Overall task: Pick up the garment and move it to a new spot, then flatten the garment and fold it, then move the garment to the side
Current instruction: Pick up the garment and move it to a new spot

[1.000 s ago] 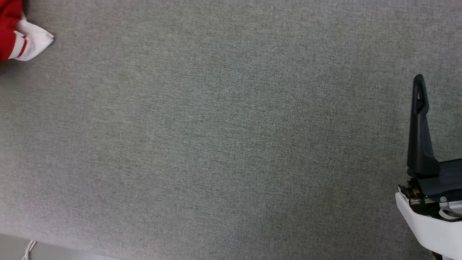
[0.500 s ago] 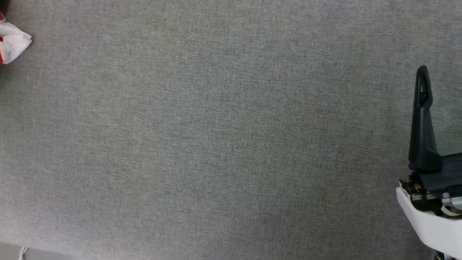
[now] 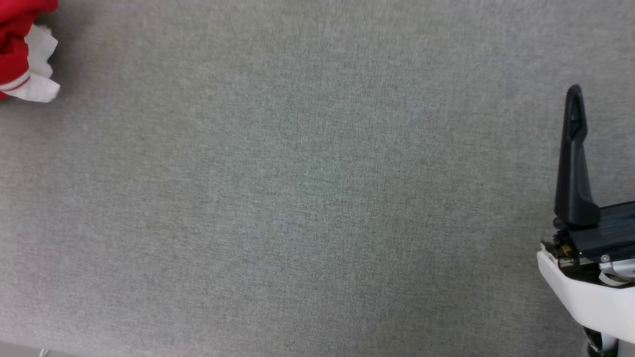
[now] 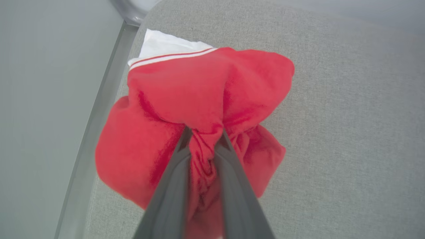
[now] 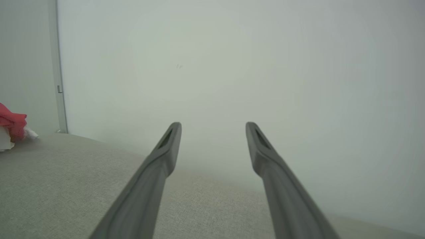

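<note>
At the far left edge of the grey cloth table: garment bunched up, caught in the left gripper.
Left fingers stand narrow, a red fold clamped between them; the white sleeve with striped trim lies beyond, beside the table's edge strip. Right gripper hangs spread wide, holding nothing, well apart from the garment, facing a pale wall.

The garment is a crumpled red bunch at the left wrist view's centre; white, red-striped sleeve at its upper left.
</note>
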